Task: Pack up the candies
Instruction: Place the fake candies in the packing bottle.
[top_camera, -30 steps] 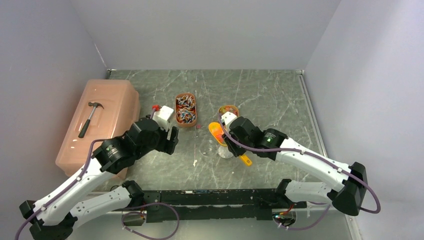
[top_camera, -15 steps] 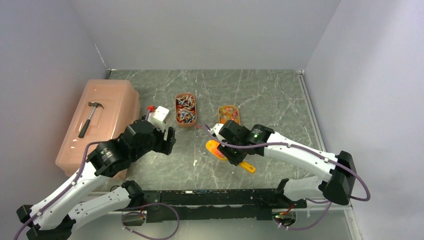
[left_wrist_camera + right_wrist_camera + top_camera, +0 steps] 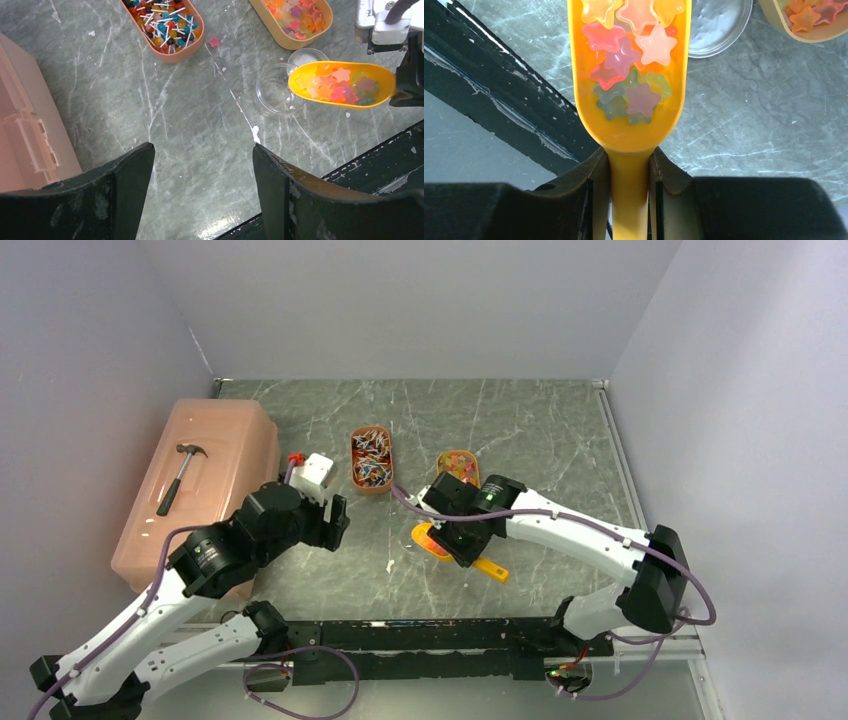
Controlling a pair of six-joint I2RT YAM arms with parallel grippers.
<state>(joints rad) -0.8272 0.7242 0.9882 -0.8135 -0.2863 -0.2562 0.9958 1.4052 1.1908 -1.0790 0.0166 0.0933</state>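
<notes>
My right gripper (image 3: 629,172) is shut on the handle of a yellow-orange scoop (image 3: 629,120). The scoop holds several glossy star-shaped candies (image 3: 626,60) in pink, yellow, orange and green. Its bowl hangs right next to a small clear cup (image 3: 276,91) on the table; a second clear round piece (image 3: 306,56) touches the cup. The scoop (image 3: 432,540) also shows in the top view, under the right gripper (image 3: 462,538). My left gripper (image 3: 202,155) is open and empty above bare table. A lone pink candy (image 3: 214,41) lies on the table.
An oval orange tray (image 3: 371,462) of lollipops and another oval tray (image 3: 458,464) of star candies stand behind the cup. A pink plastic box (image 3: 215,440) with a hammer (image 3: 180,475) on top is at the left. A black rail (image 3: 430,635) runs along the near edge.
My right gripper has carried the loaded scoop from beside the star-candy tray slightly toward the near side, down by the clear cup. My left arm has drifted slightly left.
</notes>
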